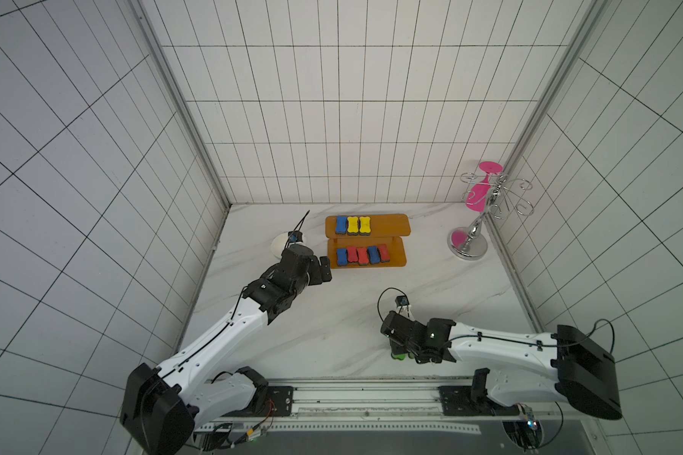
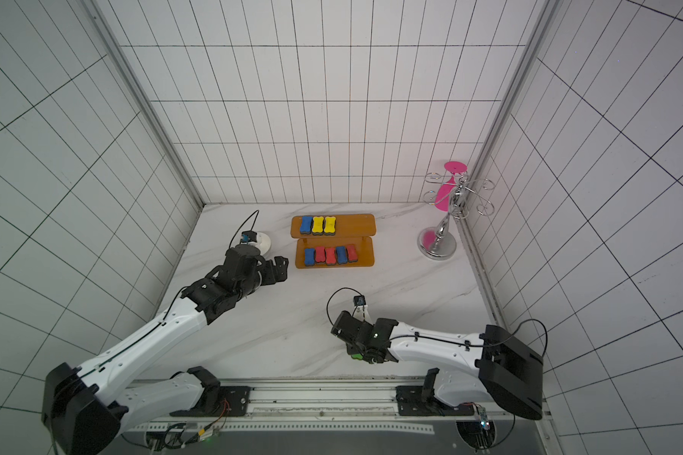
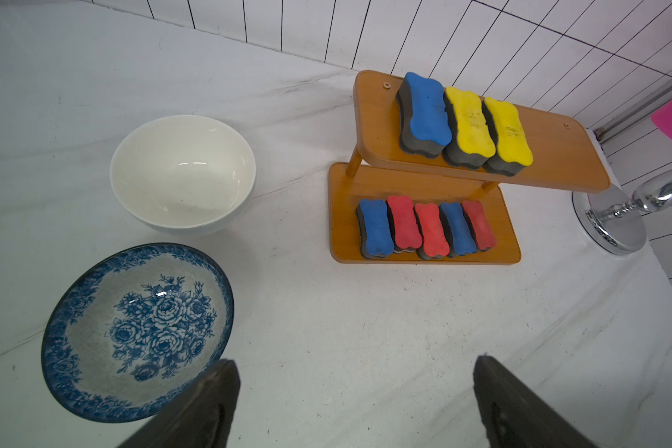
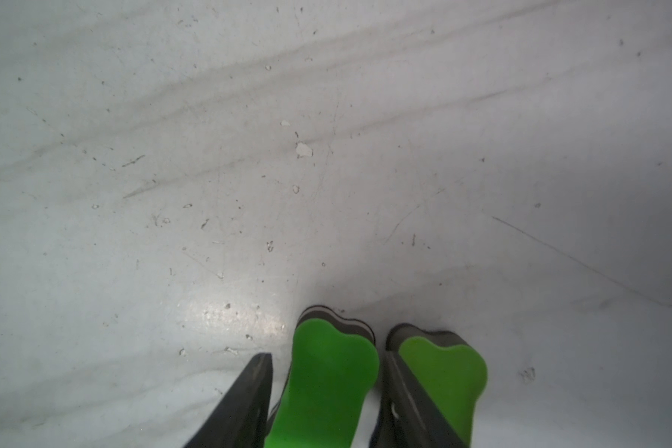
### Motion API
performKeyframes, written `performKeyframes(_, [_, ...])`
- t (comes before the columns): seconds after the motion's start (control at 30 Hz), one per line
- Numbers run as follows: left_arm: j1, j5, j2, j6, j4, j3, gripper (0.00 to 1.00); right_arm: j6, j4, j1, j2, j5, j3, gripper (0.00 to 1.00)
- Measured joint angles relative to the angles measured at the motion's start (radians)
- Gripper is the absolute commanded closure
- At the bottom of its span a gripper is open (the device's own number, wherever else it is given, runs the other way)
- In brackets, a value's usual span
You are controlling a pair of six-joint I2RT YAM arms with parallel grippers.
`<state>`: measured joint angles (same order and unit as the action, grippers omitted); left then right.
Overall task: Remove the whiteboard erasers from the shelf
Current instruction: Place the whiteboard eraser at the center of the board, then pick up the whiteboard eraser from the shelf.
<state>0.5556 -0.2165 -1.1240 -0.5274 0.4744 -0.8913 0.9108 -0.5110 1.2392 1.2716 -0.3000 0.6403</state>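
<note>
Gripper [image 4: 326,358] loosely astride green eraser [image 4: 330,384]

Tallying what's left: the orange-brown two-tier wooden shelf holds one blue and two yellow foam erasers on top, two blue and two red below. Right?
Not quite: the lower board of the shelf holds three red bone-shaped foam erasers, not two, among the two blue ones. The left wrist view shows it; the rest stands.

Table [image 1: 351,315], shelf [image 1: 391,225], white bowl [image 3: 183,174], floral bowl [image 3: 132,329], rack [image 1: 468,246], green erasers [image 4: 326,380]
</note>
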Motion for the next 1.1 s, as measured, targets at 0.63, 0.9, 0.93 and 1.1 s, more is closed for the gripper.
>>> performKeyframes(0.63, [-0.025,0.004,-0.136,-0.007,-0.033,-0.112,0.05,-0.350,0.014,-0.427,0.208,0.101,0.578,0.55])
performKeyframes(0.9, [-0.034,-0.002,-0.196,-0.008,-0.050,-0.158,0.07,-0.438,-0.078,-0.553,0.530,0.135,1.054,0.42])
performKeyframes(0.93, [-0.035,-0.003,-0.204,-0.008,-0.051,-0.158,0.07,-0.443,-0.095,-0.557,0.566,0.134,1.107,0.41])
performKeyframes(1.1, [-0.041,0.001,-0.224,-0.016,-0.048,-0.158,0.07,-0.471,-0.159,-0.560,0.711,0.131,1.305,0.34])
